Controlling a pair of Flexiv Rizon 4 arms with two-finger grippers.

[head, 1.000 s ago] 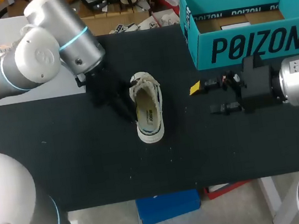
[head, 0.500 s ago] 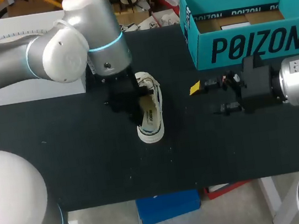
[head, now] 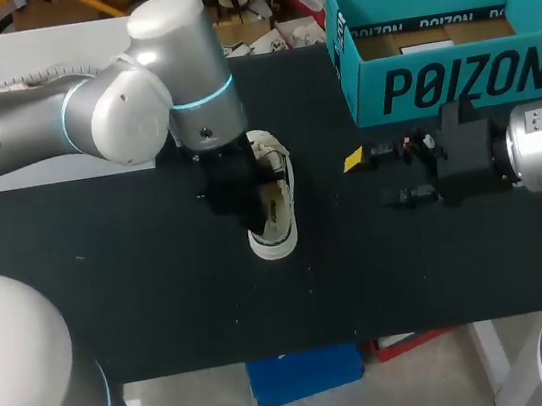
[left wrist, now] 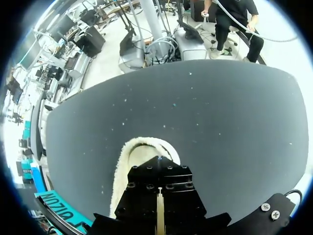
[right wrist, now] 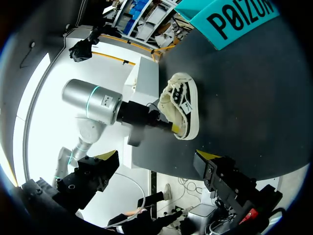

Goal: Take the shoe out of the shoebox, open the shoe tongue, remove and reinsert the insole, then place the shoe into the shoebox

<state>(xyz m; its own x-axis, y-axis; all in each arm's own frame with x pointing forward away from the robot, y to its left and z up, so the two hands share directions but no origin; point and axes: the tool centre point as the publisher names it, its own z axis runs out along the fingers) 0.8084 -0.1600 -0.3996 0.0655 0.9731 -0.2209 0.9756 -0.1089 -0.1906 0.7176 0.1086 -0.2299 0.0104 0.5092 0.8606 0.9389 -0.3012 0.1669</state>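
The white sneaker (head: 276,224) lies on the black desk (head: 141,282), outside the teal shoebox (head: 456,81), which carries black lettering; the left gripper (head: 242,195) is set at its opening, pressed together; the right gripper (head: 383,176) is held spread beside the shoebox.

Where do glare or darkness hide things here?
Head view: the black left gripper merges with the black table beside the shoe; highlights glint on the left arm. Right wrist view: the pale shoe stands out. Left wrist view: no glare on the table.
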